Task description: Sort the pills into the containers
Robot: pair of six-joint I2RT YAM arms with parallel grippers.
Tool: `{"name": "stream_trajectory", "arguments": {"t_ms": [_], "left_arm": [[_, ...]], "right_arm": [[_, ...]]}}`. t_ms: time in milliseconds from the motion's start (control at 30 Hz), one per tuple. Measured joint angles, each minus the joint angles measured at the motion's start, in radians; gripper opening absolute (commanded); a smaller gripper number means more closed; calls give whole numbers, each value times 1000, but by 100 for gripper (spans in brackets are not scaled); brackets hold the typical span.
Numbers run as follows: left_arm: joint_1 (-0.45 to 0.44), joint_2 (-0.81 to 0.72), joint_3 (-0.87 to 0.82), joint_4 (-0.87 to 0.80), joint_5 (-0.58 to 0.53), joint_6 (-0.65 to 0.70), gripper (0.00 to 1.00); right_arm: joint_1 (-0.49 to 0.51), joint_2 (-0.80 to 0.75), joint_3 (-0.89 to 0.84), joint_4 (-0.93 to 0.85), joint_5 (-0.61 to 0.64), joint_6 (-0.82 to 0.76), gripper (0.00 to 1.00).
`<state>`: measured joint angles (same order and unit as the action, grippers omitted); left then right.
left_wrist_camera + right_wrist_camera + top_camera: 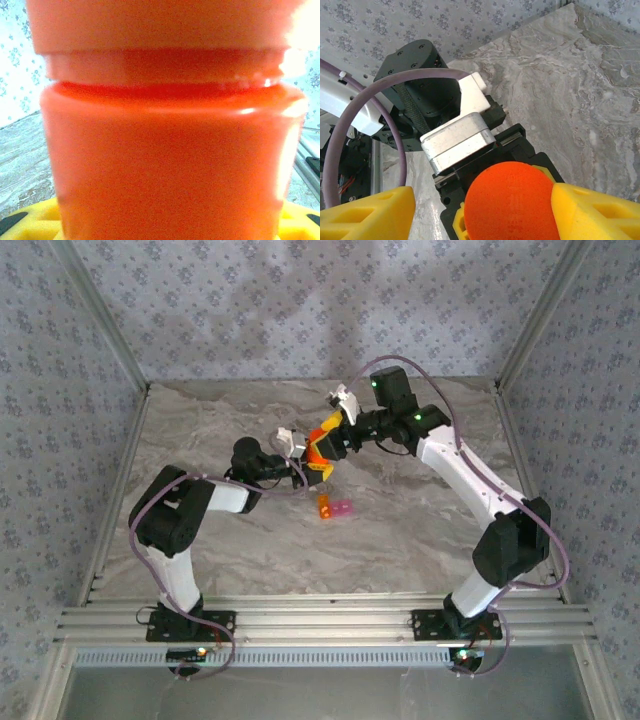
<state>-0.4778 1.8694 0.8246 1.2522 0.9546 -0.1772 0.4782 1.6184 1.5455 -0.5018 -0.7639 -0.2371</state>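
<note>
left hand (315,462) grips bottle (321,442) | containers (335,508) mid table (420,530), well apart from edges

Both arms are the same build. Left arm (180,540) and right arm (465,475): white tube links, chunky black joint housings, black base plates (190,624) at the near end. A lilac cable (150,505) loops along each arm, thick and glossy up close. Two green LEDs (415,418) are lit on the right arm's far joints.

Right gripper (482,212): yellow plastic fingers (370,215) with triangular cut-outs.

Left gripper (316,462): black body, yellow fingers too. It has a silver metal camera block (457,142) on a white bracket (475,92), and a round black motor housing (412,57) with small screws in its face.
</note>
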Motion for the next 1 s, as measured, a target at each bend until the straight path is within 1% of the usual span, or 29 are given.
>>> {"name": "stream_trajectory", "arguments": {"t_ms": [267, 633, 733, 933, 1000], "left_arm": [[0, -12, 0, 0, 3, 0, 0], [0, -18, 0, -2, 4, 0, 0], [0, -18, 0, -20, 7, 0, 0], [0, -24, 0, -22, 11, 0, 0], [0, -24, 0, -23, 12, 0, 0]], "right_arm": [[-29, -53, -31, 32, 10, 1, 75], [-13, -6, -31, 42, 61, 2, 76], [-6, 4, -27, 46, 61, 3, 73], [9, 21, -21, 45, 62, 4, 66], [12, 25, -21, 45, 61, 3, 62]]}}
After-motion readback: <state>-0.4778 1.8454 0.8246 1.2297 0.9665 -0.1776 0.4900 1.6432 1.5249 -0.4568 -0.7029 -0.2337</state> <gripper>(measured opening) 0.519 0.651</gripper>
